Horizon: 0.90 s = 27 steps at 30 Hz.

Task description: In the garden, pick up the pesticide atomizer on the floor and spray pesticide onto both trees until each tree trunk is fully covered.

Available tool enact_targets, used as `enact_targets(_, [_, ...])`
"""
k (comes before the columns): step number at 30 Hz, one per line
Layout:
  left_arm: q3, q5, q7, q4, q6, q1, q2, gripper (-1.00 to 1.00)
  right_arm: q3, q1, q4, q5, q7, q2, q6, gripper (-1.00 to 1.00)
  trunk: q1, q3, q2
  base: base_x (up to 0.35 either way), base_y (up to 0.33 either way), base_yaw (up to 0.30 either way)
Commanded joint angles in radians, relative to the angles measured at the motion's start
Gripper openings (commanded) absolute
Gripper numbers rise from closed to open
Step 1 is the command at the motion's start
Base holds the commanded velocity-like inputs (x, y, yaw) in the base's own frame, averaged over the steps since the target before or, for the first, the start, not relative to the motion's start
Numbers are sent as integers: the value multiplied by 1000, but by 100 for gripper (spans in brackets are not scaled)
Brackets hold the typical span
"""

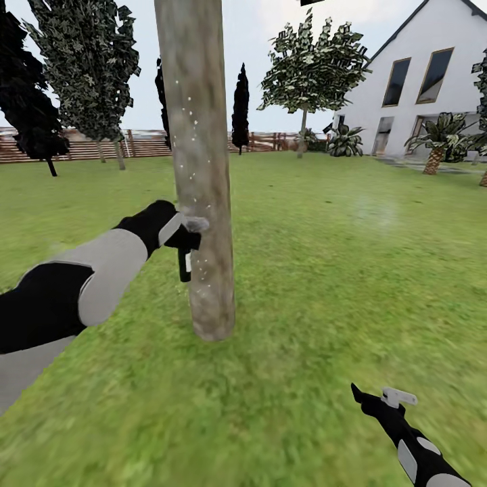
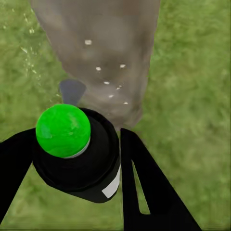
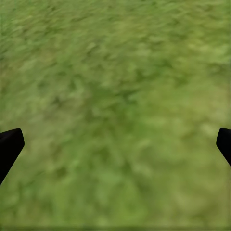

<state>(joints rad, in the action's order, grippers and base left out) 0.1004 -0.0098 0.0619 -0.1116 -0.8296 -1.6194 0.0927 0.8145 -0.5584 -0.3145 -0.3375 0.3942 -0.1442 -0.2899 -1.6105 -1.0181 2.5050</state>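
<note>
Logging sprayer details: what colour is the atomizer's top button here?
Bright green, clearest in the left wrist view: pesticide atomizer held in the left gripper.

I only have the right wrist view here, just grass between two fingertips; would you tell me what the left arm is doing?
Observer: The left gripper is shut on the atomizer, right beside a trunk.
Operator: Thank you. Is any spray landing?
Observer: White specks dot the trunk's bark in the head view.
Operator: And the atomizer's top?
Observer: Its cap shows bright green in the left wrist view.
</note>
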Motion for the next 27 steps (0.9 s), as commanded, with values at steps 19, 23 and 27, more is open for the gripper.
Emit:
enact_targets(19, [-2, 46, 4, 4, 480, 533, -107, -100, 0, 0, -2, -2, 0, 2, 0, 100, 0, 0, 0, 3, -7, 61])
enact_targets(23, [-2, 113, 4, 4, 492, 541, -108, -100, 0, 0, -1, -3, 0, 3, 0, 100, 0, 0, 0, 104, -257, 61])
enact_targets(27, [-6, 116, 4, 8, 486, 553, -110, -100, 1, -3, -13, -4, 7, -8, -11, 100, 0, 0, 0, 52, -141, 3])
